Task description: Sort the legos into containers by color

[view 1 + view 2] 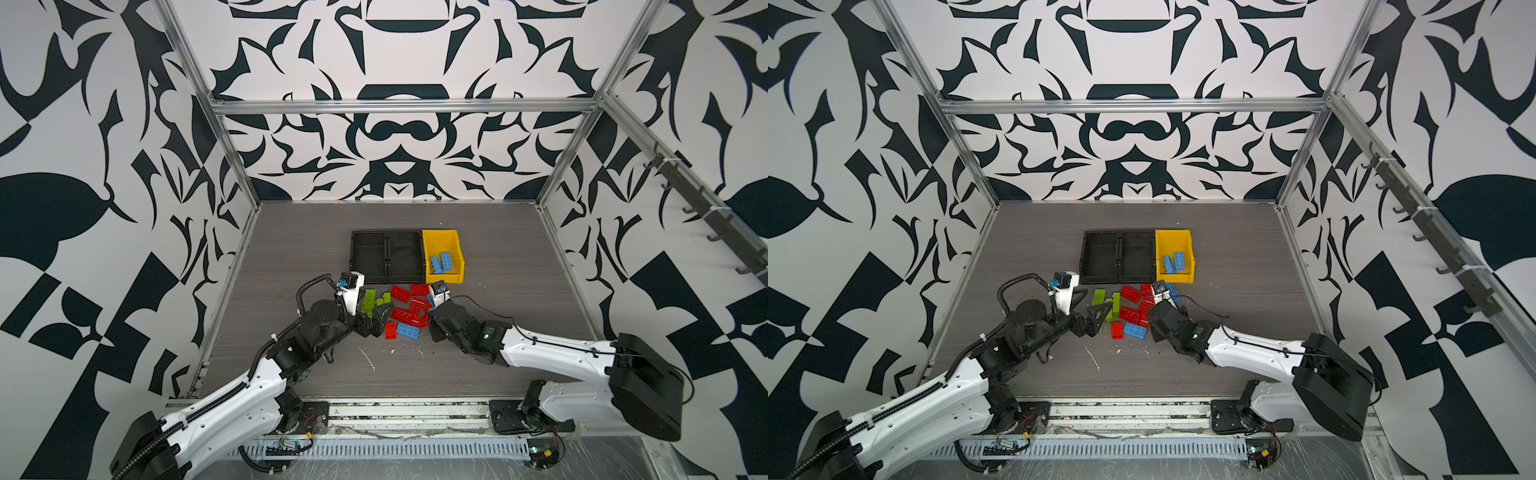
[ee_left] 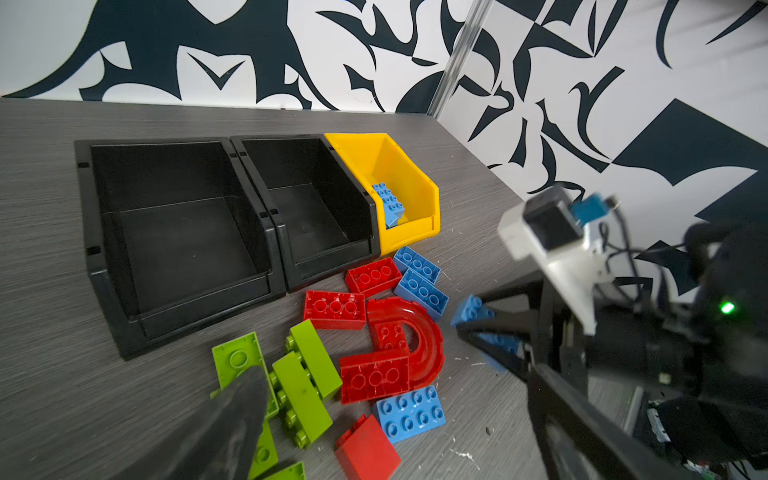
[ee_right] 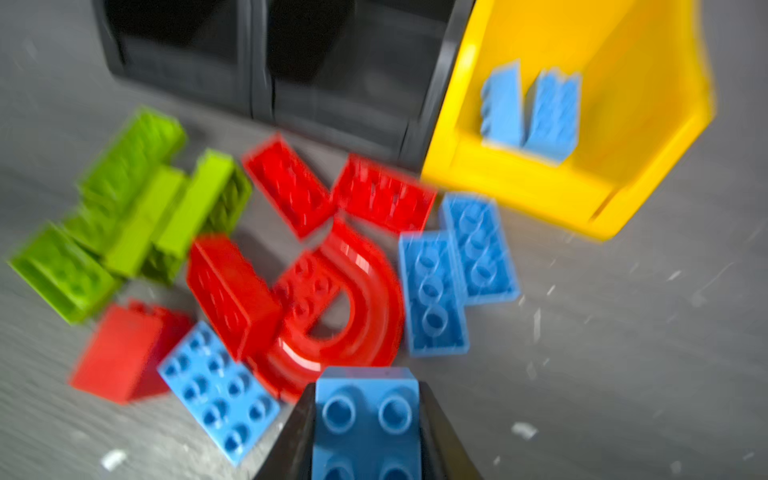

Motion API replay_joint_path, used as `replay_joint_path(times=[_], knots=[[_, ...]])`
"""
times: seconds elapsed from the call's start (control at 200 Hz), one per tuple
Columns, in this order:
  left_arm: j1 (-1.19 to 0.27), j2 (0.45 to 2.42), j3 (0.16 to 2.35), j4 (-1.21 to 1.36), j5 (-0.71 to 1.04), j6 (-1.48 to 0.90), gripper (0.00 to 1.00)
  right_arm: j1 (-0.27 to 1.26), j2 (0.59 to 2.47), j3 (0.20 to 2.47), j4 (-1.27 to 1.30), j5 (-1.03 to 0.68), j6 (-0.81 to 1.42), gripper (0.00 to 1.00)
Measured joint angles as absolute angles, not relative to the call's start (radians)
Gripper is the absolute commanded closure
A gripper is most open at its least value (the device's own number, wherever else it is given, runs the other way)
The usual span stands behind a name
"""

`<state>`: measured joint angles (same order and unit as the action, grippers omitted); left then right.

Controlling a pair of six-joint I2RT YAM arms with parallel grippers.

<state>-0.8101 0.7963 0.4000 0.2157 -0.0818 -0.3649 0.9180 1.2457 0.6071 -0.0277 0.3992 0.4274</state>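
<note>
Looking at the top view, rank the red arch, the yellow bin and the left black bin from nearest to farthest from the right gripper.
1. Red arch: just left of the right gripper, which grips a blue brick.
2. Yellow bin: farther back, slightly right.
3. Left black bin: farthest, back and across to the left.

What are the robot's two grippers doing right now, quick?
Left gripper: open, holding nothing.
Right gripper: closed on a blue lego.
</note>
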Motion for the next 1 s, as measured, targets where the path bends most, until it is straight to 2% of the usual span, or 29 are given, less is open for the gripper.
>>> replay_joint_path(times=[0.215, 0.42, 0.76, 1.0], knots=[[-0.81, 0.812, 0.403, 0.192, -0.106, -0.329, 0.0, 0.739, 1.202, 0.734, -0.023, 0.357, 0.336, 0.83], [-0.81, 0.819, 0.409, 0.19, -0.131, -0.306, 0.0, 0.514, 1.372, 0.922, -0.019, 0.216, 0.279, 0.83], [-0.81, 0.878, 0.422, 0.196, -0.157, -0.286, 0.0, 0.476, 1.793, 1.248, -0.026, 0.06, 0.211, 0.84], [-0.81, 0.92, 0.422, 0.198, -0.162, -0.28, 0.0, 0.432, 1.893, 1.291, -0.019, 0.029, 0.217, 0.84]])
